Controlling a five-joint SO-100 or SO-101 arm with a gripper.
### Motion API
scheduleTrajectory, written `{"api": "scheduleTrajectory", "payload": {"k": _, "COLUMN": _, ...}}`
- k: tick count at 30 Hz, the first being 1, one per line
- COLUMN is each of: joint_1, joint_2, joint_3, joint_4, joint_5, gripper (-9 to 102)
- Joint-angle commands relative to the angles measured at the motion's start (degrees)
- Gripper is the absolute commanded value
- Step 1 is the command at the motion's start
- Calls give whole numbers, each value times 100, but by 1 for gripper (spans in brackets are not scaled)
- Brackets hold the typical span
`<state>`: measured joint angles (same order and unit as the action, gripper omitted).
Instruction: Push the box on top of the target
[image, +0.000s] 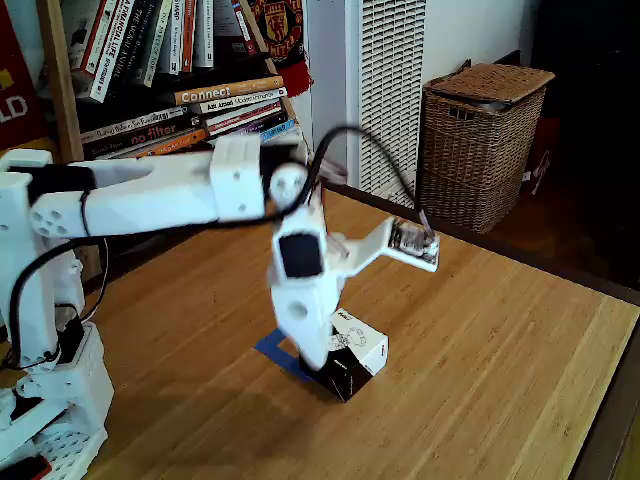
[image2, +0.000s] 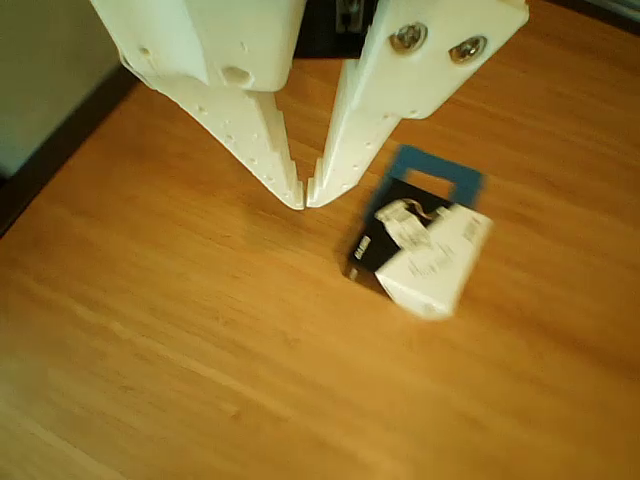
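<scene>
end effector (image2: 305, 196): closed, empty, fingertips meeting just beside box | box (image2: 425, 255): mid-table, tilted, partly covering target | target (image2: 440, 172): blue tape, one side showing past box | table (image: 500, 340): wood

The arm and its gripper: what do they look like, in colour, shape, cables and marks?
The arm is made of white plastic segments with black motor blocks showing at the joints, and a black cable loops above the wrist. The gripper has two white fingers that taper to points, dotted with small holes; two silver screws sit on one of them.
</scene>
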<state>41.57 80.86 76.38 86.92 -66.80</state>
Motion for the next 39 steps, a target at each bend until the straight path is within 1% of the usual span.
{"api": "scheduleTrajectory", "payload": {"k": 1, "joint_1": -70, "joint_2": -88, "joint_3": -536, "joint_4": 70, "joint_5": 879, "gripper": 0}}
{"api": "scheduleTrajectory", "payload": {"k": 7, "joint_1": 18, "joint_2": -439, "joint_3": -1143, "joint_4": 70, "joint_5": 1688, "gripper": 0}}
{"api": "scheduleTrajectory", "payload": {"k": 10, "joint_1": 18, "joint_2": -624, "joint_3": -1485, "joint_4": 70, "joint_5": 1731, "gripper": 0}}
{"api": "scheduleTrajectory", "payload": {"k": 17, "joint_1": -114, "joint_2": -896, "joint_3": -1749, "joint_4": 70, "joint_5": 1688, "gripper": 0}}
{"api": "scheduleTrajectory", "payload": {"k": 27, "joint_1": -281, "joint_2": -1503, "joint_3": -2435, "joint_4": 70, "joint_5": 2276, "gripper": 0}}
{"api": "scheduleTrajectory", "payload": {"k": 28, "joint_1": -272, "joint_2": -1538, "joint_3": -2452, "joint_4": 9, "joint_5": 2347, "gripper": 0}}
{"api": "scheduleTrajectory", "payload": {"k": 34, "joint_1": -202, "joint_2": -835, "joint_3": -598, "joint_4": -1529, "joint_5": 2505, "gripper": 0}}
{"api": "scheduleTrajectory", "payload": {"k": 39, "joint_1": -149, "joint_2": -809, "joint_3": 35, "joint_4": -2259, "joint_5": 2487, "gripper": 0}}
